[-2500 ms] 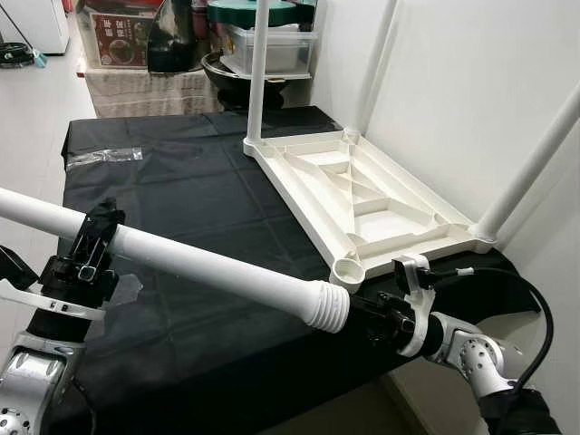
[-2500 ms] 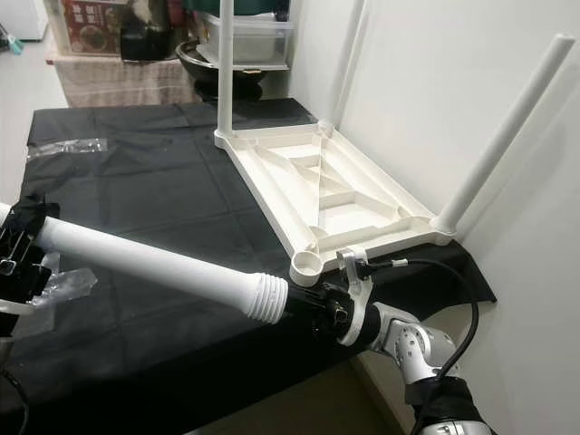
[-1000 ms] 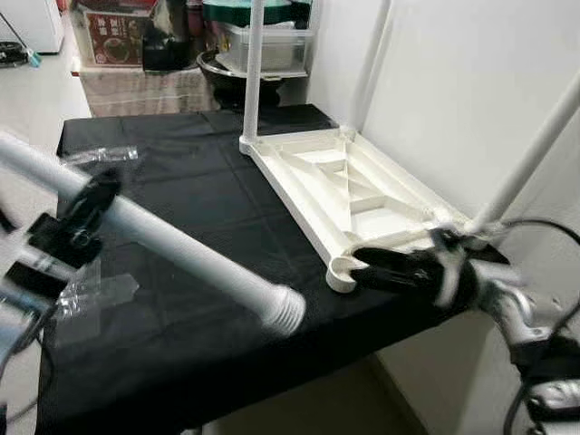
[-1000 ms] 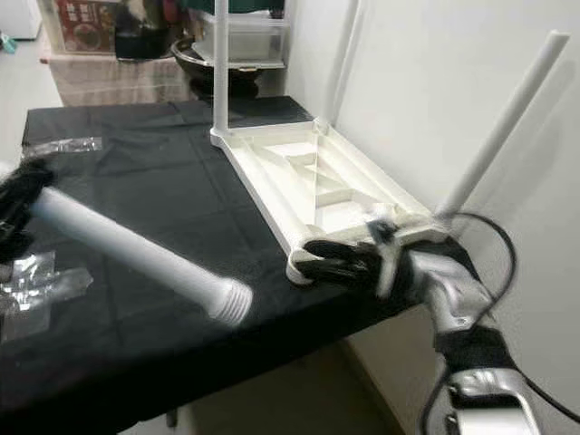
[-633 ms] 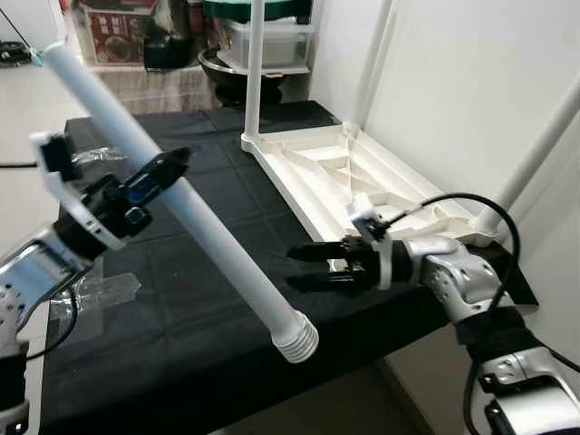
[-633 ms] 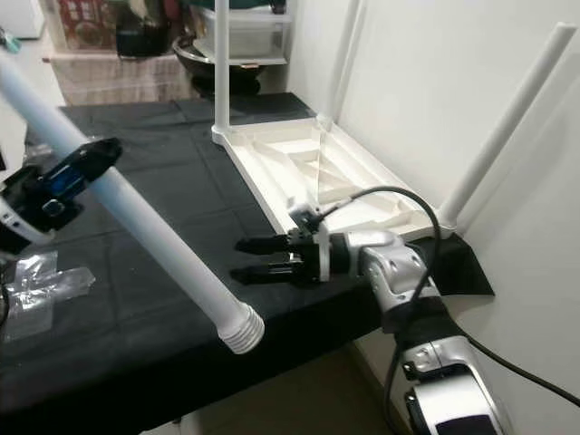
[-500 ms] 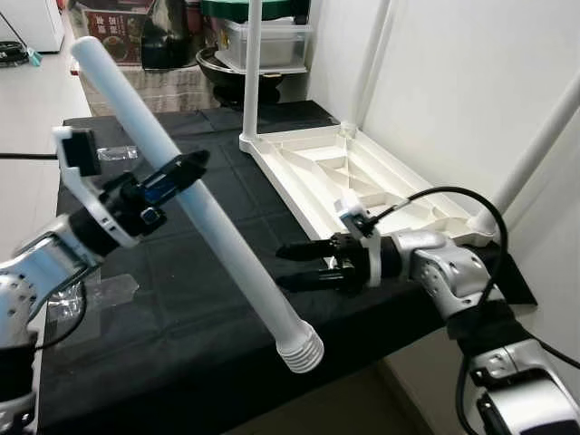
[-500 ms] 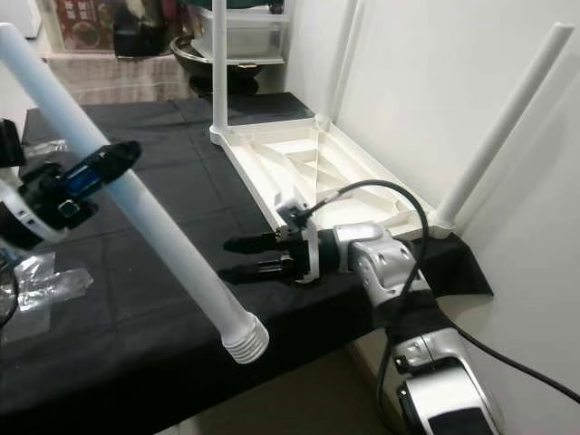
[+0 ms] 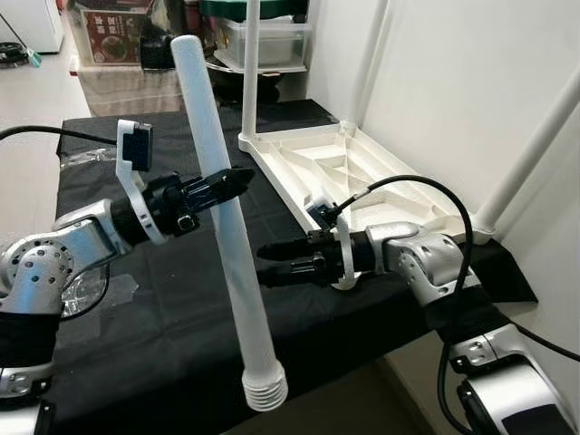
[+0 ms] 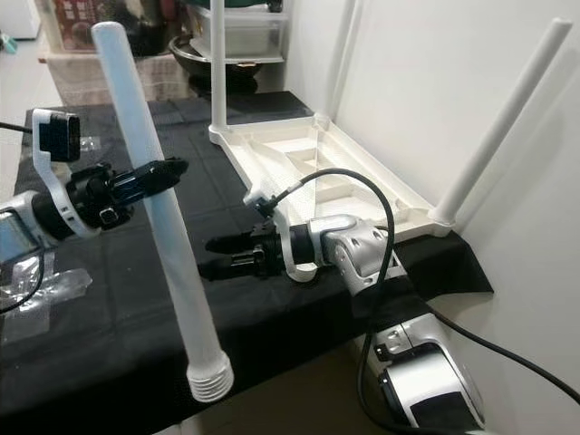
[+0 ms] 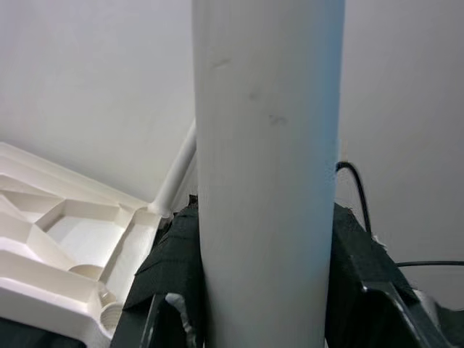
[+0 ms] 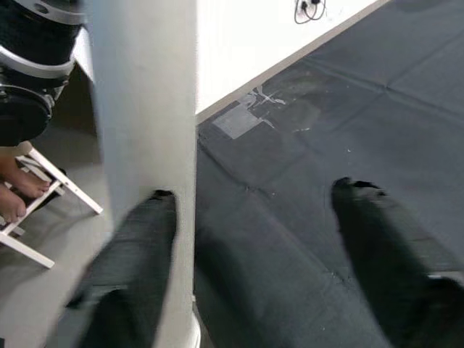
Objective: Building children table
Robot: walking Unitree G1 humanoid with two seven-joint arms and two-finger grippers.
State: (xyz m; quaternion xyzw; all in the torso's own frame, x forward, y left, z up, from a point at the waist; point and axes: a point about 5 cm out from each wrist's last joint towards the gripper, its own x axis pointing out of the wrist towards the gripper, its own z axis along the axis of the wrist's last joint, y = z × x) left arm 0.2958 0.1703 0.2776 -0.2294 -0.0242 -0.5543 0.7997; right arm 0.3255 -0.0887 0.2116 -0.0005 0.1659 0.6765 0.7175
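1. The top of the upright white leg at the far corner of the upturned white plastic tabletop is cut off by the frame, and the cluttered boxes and dark pot behind the table are too crowded to sort out.
2. In the right wrist view the near edge of the long white plastic tube leg is blurred, and bare toes beside a white frame on the floor are only partly visible.
3. The tube leg is smooth and round, with a ribbed threaded collar at its lower end, which hangs off the front edge of the black cloth-covered table.
4. The tabletop lies upside down on the cloth against the white wall, its underside ribbed with diagonal braces; three legs already stand in its corner sockets, and the near socket is an open ring.
5. A crumpled clear plastic wrapper lies on the cloth at the left.
6. The left gripper is clenched around the tube leg near its middle, holding it nearly upright with the plain end high.
7. The right gripper has its two black fingers spread apart, grasping nothing, pointed at the tube leg just beside its lower half and above the cloth.
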